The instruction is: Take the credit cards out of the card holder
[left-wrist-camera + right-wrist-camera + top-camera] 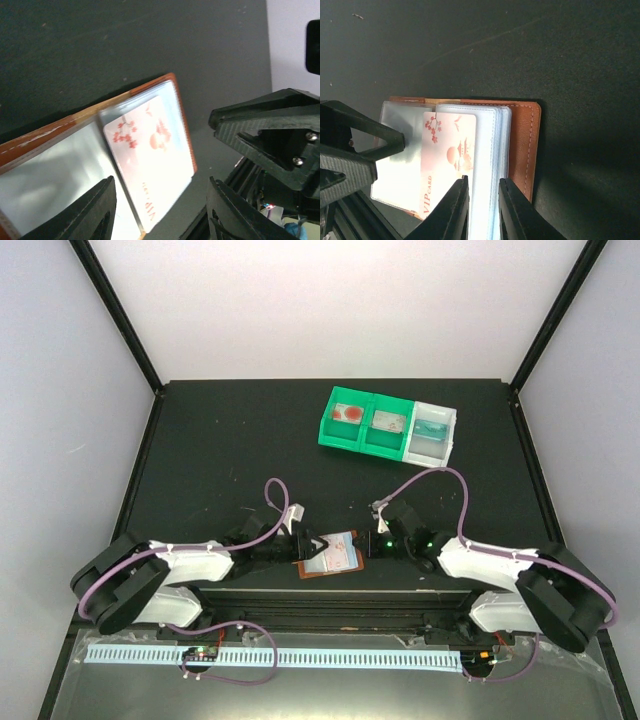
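Three bins far back. Left tool half-spread over card holder, empty; right tool partly open at its sleeves.

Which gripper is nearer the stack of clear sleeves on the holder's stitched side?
Right. The right gripper has its jaws on the sleeve stack edge, beside the VIP card; the left gripper is across that card, over the single sleeve.
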Available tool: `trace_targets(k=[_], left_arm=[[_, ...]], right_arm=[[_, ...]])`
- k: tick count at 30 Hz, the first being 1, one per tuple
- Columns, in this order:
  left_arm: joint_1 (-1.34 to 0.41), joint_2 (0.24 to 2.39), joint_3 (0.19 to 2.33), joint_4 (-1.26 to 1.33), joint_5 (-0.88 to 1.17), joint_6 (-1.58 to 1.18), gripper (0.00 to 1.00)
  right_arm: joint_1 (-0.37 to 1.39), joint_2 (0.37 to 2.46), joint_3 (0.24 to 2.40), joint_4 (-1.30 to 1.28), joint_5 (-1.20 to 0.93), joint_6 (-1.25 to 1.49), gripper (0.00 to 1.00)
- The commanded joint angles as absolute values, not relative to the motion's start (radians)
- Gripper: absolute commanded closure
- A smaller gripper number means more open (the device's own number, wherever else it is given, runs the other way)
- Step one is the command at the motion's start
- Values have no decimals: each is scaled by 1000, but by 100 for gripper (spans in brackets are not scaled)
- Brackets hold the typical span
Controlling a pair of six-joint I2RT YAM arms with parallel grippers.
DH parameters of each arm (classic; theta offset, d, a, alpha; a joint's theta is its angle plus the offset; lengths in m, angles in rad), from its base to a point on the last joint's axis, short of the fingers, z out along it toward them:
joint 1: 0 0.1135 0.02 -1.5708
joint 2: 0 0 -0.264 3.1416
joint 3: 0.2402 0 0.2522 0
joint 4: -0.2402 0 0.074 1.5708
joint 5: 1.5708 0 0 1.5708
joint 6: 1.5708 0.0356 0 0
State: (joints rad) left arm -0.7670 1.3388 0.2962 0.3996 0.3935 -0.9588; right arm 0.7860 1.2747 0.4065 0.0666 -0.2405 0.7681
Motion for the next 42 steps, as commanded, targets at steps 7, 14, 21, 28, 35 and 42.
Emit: trace_targets(k=[7, 14, 21, 28, 35, 42], left_arm=[[-762, 1417, 308, 435, 397, -978, 55], [-762, 1451, 303, 493, 422, -1010, 60], [-764, 1517, 309, 632, 476, -1044, 65], [-764, 1519, 304, 643, 471, -1049, 77], [-766, 1523, 308, 603, 446, -1040, 77], [-765, 1534, 310, 583, 420, -1026, 71]], right_arm=[[822, 1410, 446, 95, -217, 772, 81], [832, 1396, 381, 102, -159, 785, 86], [837, 1391, 339, 141, -159, 802, 87], [837, 1387, 321, 168, -166, 810, 88], [837, 1394, 312, 197, -196, 825, 88], [837, 1406, 310, 202, -197, 824, 90]])
